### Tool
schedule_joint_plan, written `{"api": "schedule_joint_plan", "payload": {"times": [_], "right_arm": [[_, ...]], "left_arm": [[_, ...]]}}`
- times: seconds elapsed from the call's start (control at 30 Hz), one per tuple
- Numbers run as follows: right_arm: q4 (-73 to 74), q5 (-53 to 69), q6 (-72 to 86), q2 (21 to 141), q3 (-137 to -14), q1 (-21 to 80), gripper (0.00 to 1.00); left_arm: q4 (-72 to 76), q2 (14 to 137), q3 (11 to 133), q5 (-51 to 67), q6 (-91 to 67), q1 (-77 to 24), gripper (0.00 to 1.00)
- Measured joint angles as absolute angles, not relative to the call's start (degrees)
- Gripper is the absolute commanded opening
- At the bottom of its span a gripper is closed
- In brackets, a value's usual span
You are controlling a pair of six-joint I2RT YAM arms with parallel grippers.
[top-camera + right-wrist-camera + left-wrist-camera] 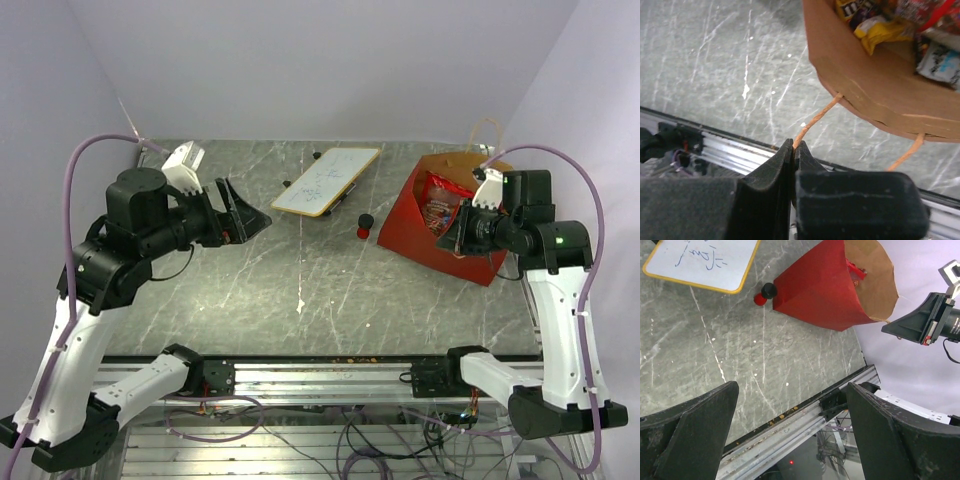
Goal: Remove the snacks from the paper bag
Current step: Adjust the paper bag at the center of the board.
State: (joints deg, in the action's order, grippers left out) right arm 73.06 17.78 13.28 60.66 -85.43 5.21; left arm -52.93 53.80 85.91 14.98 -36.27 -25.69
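The red paper bag (420,225) lies tilted at the right of the table with its mouth toward the right arm. It also shows in the left wrist view (815,287) and, by its brown rim, in the right wrist view (875,85). Inside are a glossy red chip bag (442,205) and small candy packets, yellow (880,31), dark brown and light blue (940,62). My right gripper (794,145) is shut on the bag's tan cord handle (815,122), just outside the rim. My left gripper (245,215) is open and empty, raised over the table's left.
A white board with scribbles (327,180) lies at the back middle. A small red-and-black marker (364,225) stands beside the bag's left side. The table's metal front rail (805,425) runs along the near edge.
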Motion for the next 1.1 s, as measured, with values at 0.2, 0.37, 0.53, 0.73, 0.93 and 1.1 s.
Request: {"api": "schedule_joint_plan", "payload": {"times": [0.2, 0.37, 0.53, 0.73, 0.93, 1.1], "right_arm": [[74.00, 22.96, 19.49, 59.64, -82.43, 5.21, 0.00], [73.23, 27.22, 24.23, 58.65, -80.84, 5.21, 0.00], [73.17, 30.37, 26.65, 59.16, -81.30, 5.26, 0.00], [71.55, 33.23, 30.30, 59.90, -81.69, 6.96, 0.00], [65.89, 28.08, 39.57, 61.76, -81.69, 23.35, 0.00], [61.89, 20.12, 47.59, 67.90, -84.49, 40.07, 0.03]], "left_arm": [[-52.95, 54.28, 85.06, 17.06, -36.75, -25.69, 1.00], [-52.97, 54.35, 85.06, 17.41, -36.97, -25.69, 1.00], [-52.93, 52.93, 84.60, 17.43, -37.60, -25.69, 1.00], [-52.95, 50.68, 82.21, 17.43, -38.63, -25.69, 1.00], [-52.90, 50.50, 81.91, 17.39, -39.40, -25.69, 1.00], [-52.97, 50.98, 81.91, 17.06, -39.46, -25.69, 1.00]]}}
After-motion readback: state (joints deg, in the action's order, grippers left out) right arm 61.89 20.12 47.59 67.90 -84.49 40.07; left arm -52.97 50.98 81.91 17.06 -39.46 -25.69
